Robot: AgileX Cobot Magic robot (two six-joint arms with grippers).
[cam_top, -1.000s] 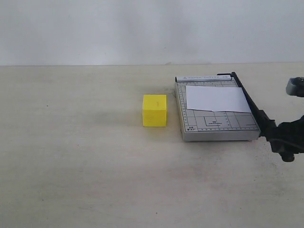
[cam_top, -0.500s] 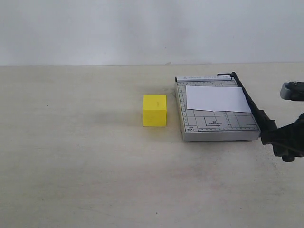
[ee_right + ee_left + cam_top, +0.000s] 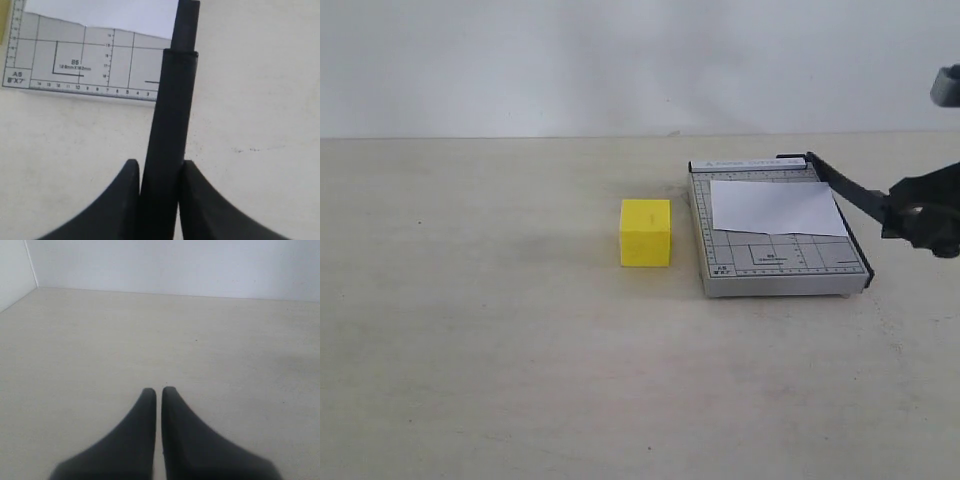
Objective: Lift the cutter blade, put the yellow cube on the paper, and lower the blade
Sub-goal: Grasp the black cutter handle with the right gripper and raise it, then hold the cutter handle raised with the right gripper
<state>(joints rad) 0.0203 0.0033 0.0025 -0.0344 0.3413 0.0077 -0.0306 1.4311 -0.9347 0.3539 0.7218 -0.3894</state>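
– The cutter blade (image 3: 850,190) is tilted up off the grey base (image 3: 775,262), its handle clamped in the right gripper (image 3: 160,167).
– And the yellow cube (image 3: 646,232)?
– On the desk (image 3: 470,330) beside the base, apart from the paper (image 3: 775,207), which lies flat on the grid.
– The left gripper (image 3: 158,392)?
– Fingers pressed together above the desk.

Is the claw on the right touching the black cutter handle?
Touching. The right wrist view shows the right claw clamping the handle of the cutter blade, with no gap on either side.
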